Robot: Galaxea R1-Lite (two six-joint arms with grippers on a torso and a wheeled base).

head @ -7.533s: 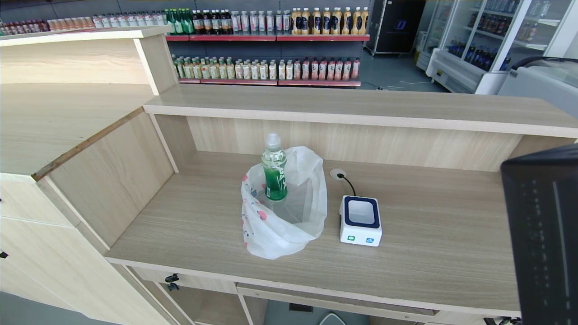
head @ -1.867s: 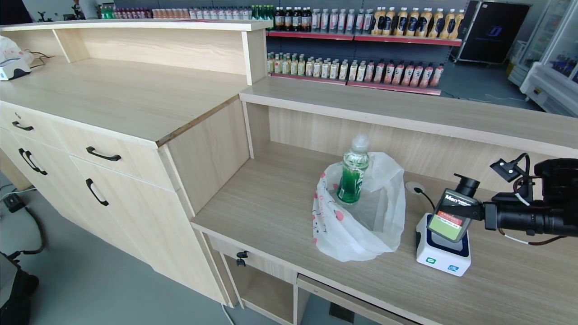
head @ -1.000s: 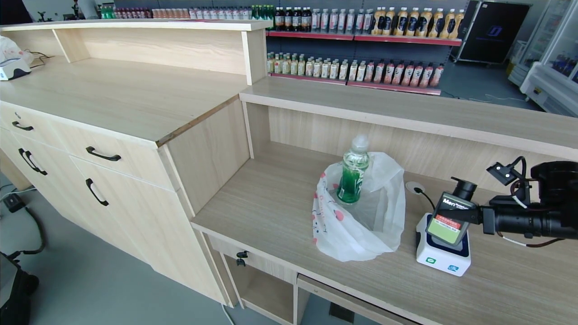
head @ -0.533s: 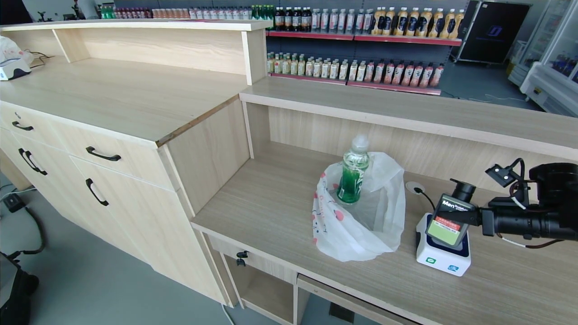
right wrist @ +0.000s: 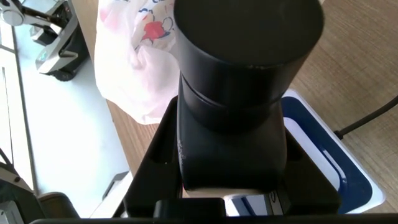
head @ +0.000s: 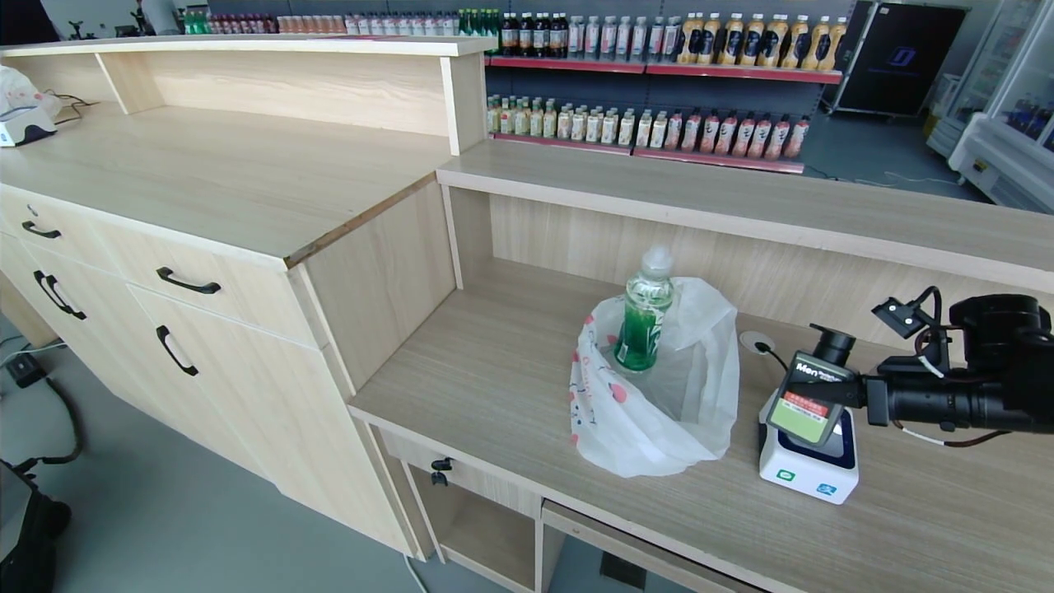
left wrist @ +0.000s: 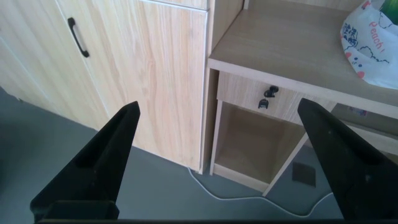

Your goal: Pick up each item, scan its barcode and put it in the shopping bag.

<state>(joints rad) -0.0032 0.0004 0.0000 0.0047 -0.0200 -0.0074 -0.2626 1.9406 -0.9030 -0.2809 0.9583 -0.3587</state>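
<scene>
Black-capped bottle (head: 811,401) slightly nearer bag (head: 659,432).

The shopping bag (head: 659,428) is milky white with red and pink blotches printed on its side, and the drink bottle (head: 643,317) standing in it is clear above, green below, with a pale cap. At the bag's 3 o'clock, the scanner (head: 803,473) is white with a dark blue frame round its window and small green and blue marks in front. The black right hand (head: 832,390) grips a black bottle (head: 805,410) with white lettering, a red stripe and a green panel, over the pale beige wood-grain bench (head: 510,371).
</scene>
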